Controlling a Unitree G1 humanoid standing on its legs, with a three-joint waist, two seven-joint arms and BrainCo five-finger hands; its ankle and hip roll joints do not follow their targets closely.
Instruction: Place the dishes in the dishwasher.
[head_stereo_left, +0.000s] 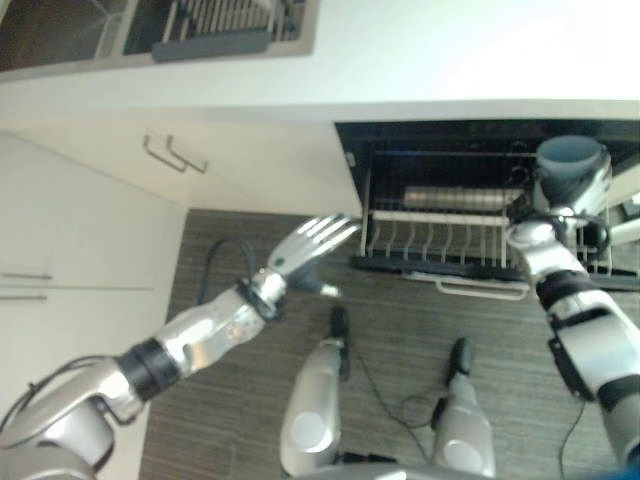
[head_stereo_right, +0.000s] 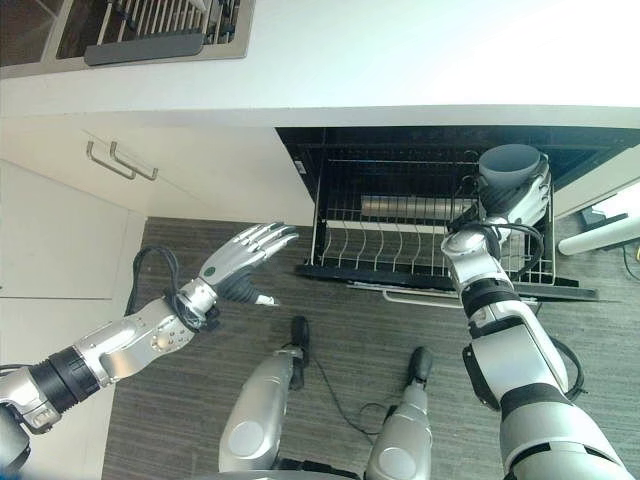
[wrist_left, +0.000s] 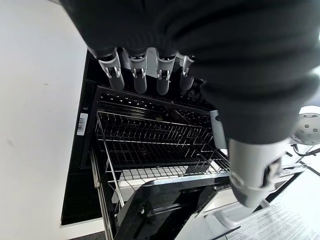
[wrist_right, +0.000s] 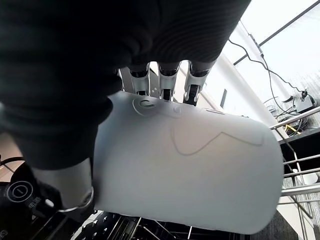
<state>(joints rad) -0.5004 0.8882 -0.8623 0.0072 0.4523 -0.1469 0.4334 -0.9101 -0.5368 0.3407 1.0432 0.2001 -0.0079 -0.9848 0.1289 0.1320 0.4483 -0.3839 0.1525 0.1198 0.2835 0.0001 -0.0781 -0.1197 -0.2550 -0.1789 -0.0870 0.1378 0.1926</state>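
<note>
My right hand (head_stereo_right: 520, 205) grips a grey cup (head_stereo_right: 508, 165), fingers curled round its side, mouth up, above the right end of the dishwasher rack (head_stereo_right: 400, 235). The rack is pulled out from the open dishwasher (head_stereo_left: 480, 140). My left hand (head_stereo_right: 245, 255) hovers beside the rack's left edge, fingers straight, holding nothing.

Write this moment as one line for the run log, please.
right hand: shut on grey-blue cup above pulled-out wire dishwasher rack | left hand: open, empty, beside rack | cup not yet placed
</note>
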